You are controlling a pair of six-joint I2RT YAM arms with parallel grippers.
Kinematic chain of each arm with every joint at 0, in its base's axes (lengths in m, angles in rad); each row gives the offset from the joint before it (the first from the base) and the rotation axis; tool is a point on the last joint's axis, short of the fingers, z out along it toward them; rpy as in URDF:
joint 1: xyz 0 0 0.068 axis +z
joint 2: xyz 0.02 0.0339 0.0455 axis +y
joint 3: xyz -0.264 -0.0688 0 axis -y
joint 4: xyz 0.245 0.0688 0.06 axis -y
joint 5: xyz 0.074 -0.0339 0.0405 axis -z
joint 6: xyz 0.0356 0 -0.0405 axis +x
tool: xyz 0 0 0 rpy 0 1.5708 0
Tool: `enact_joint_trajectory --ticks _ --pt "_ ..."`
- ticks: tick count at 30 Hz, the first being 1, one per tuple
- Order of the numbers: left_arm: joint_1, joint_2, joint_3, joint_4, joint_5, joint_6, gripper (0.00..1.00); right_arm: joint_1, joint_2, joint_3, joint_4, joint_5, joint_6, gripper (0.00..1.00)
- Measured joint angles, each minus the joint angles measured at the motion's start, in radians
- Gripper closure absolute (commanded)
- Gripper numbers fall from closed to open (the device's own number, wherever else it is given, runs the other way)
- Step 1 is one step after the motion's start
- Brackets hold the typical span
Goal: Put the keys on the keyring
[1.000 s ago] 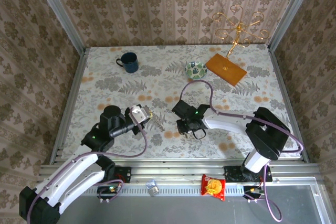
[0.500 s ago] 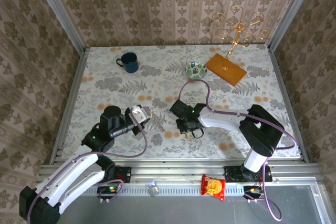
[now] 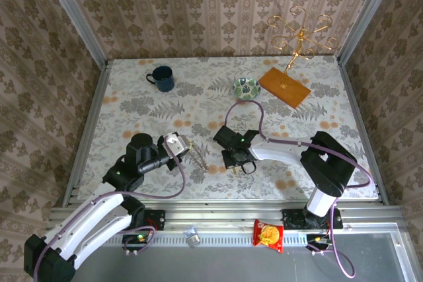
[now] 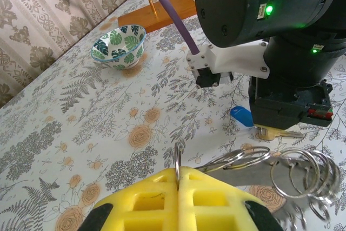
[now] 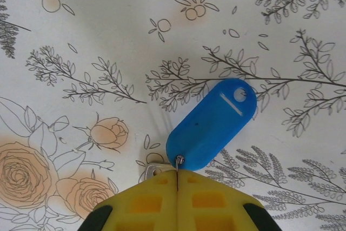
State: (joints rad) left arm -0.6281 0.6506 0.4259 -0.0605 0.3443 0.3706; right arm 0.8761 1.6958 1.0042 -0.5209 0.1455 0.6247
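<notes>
Left hand point(image 4: 177, 172) clamped shut on thin silvery wire keyring point(image 4: 238, 158). Right hand point(image 5: 177, 178) pinched shut on smooth blue oval plastic-headed key point(image 5: 211, 128), on floral-printed counter point(image 5: 81, 36).

One mug point(image 3: 160, 78), one bowl point(image 3: 246, 87), one snack packet point(image 3: 268, 235), one blue-headed key point(image 5: 212, 124), several rings point(image 4: 235, 159) (overlapping, uncountable).

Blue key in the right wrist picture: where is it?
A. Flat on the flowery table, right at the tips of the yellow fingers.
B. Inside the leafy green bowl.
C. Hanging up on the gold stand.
A: the blue key lies flat on the flowery table, its end at the closed tips of the right fingers, which seem to pinch its little metal loop.
</notes>
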Motion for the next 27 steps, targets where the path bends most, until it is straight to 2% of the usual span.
enact_joint_trajectory --ticks 3,10,15,21,27 --pt "0.0 0.0 0.0 0.0 0.0 0.0 1.0 0.005 -0.066 -0.013 -0.005 0.006 -0.03 1.0" --pt "-0.003 0.009 0.0 0.001 0.0 0.0 1.0 0.017 -0.472 -0.199 0.089 0.0 -0.19 1.0" --pt "-0.013 0.029 0.0 0.001 0.008 0.0 1.0 0.017 -0.638 -0.29 0.148 -0.066 -0.338 1.0" --pt "-0.025 0.042 0.0 0.001 0.019 0.001 1.0 -0.006 -0.66 -0.299 0.14 -0.24 -0.424 1.0" --pt "-0.027 0.042 0.0 0.001 0.024 0.001 1.0 -0.031 -0.53 -0.218 -0.014 -0.454 -0.435 1.0"
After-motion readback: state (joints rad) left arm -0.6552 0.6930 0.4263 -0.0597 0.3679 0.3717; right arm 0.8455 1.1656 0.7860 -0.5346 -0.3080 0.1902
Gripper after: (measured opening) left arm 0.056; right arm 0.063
